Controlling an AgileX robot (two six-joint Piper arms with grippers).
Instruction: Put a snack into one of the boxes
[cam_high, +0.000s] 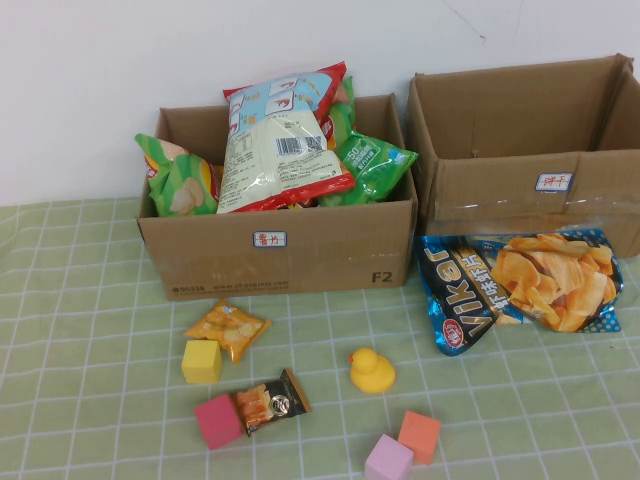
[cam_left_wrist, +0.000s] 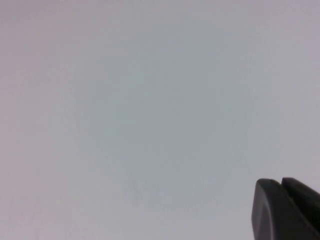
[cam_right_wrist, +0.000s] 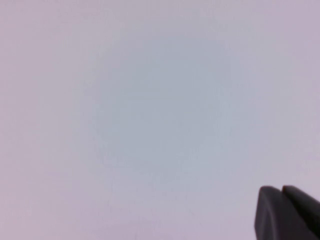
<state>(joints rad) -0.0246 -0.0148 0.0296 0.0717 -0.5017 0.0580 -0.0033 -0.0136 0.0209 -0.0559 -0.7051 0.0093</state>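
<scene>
Two cardboard boxes stand at the back of the checked cloth. The left box (cam_high: 330, 255) is heaped with snack bags (cam_high: 280, 140); the right box (cam_high: 480, 195) shows only its bare inner walls. A large blue chip bag (cam_high: 525, 285) lies in front of the right box. A small orange snack packet (cam_high: 228, 328) and a brown snack packet (cam_high: 268, 400) lie in front of the left box. Neither arm shows in the high view. My left gripper (cam_left_wrist: 281, 182) and right gripper (cam_right_wrist: 282, 190) are both shut, empty, and face a blank pale surface.
Toys are scattered near the front: a yellow cube (cam_high: 201, 362), a pink cube (cam_high: 218, 421), a yellow duck (cam_high: 371, 370), an orange cube (cam_high: 419, 436) and a purple cube (cam_high: 388, 459). A white wall rises behind the boxes.
</scene>
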